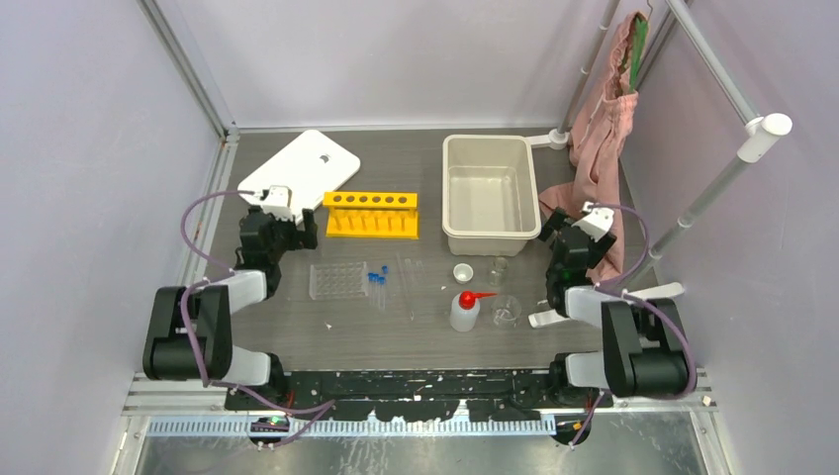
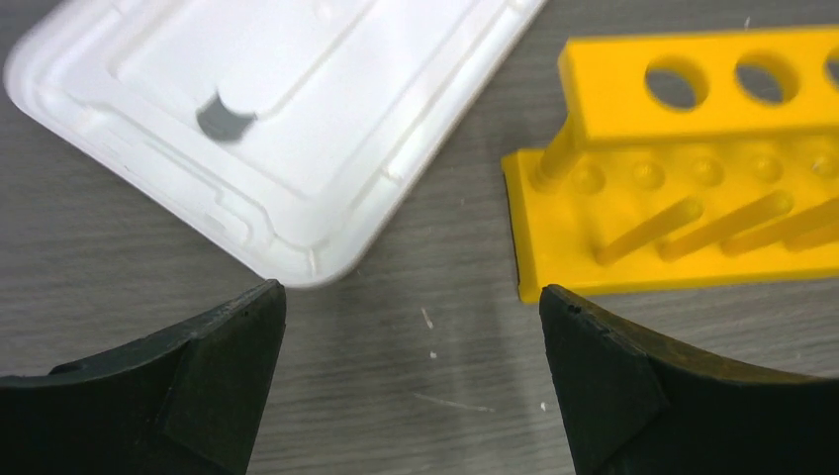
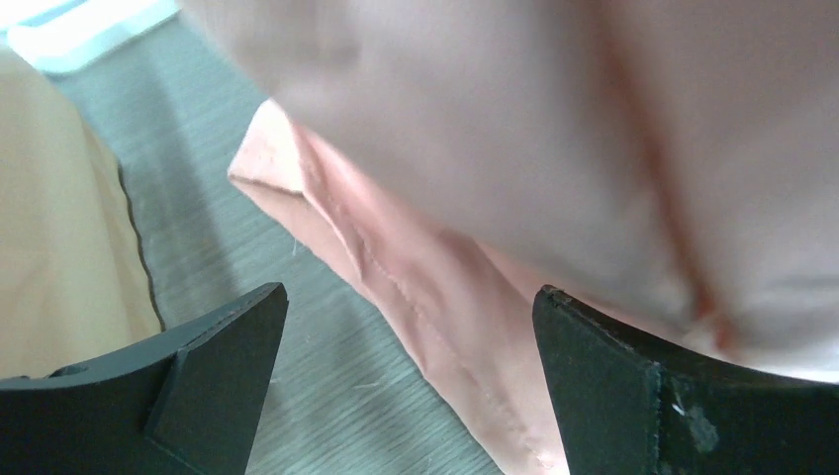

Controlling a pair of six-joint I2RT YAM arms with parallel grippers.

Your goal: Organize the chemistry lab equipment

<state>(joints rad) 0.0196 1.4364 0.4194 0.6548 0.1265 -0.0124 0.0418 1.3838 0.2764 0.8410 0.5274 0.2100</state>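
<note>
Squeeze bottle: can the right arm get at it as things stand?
Probably yes: the right tool is open and empty, and the squeeze bottle stands upright; only the small beaker beside it crowds that side.

A pink cloth (image 1: pixel 604 129) hangs at the far right, its lower end on the grey bench (image 1: pixel 396 341). A white pole (image 1: pixel 729 178) slants at the right. A flat white lid (image 1: pixel 300 168) lies far left.

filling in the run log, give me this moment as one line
left jaws: open, empty, near rack | right jaws: open, empty, by cloth | bottle, vials, tray: loose on table | rack: holes empty
</note>
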